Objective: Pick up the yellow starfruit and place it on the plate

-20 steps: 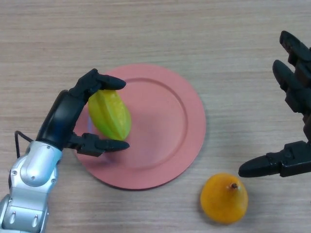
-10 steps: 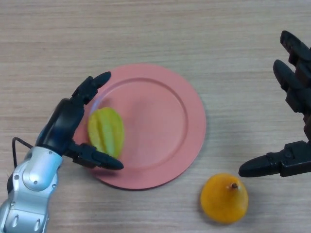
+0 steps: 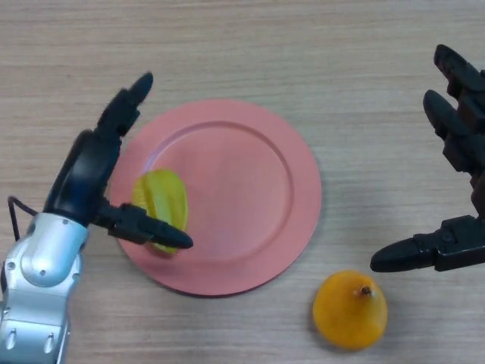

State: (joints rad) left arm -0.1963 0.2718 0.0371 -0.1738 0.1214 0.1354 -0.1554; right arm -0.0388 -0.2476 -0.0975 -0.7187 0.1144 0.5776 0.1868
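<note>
Starfruit [image 3: 161, 206] lies on the pink plate [image 3: 250, 189]; we judge our opened left robot hand [image 3: 91, 176] should lift clear without nudging it, right robot hand [image 3: 455, 174] idle, open.

Most of the pink plate [image 3: 250, 189] lies bare right of the starfruit [image 3: 161, 205], bare table [image 3: 250, 45] stretches beyond it, and an orange fruit [image 3: 350, 309] sits below the spread right hand [image 3: 455, 189].
</note>
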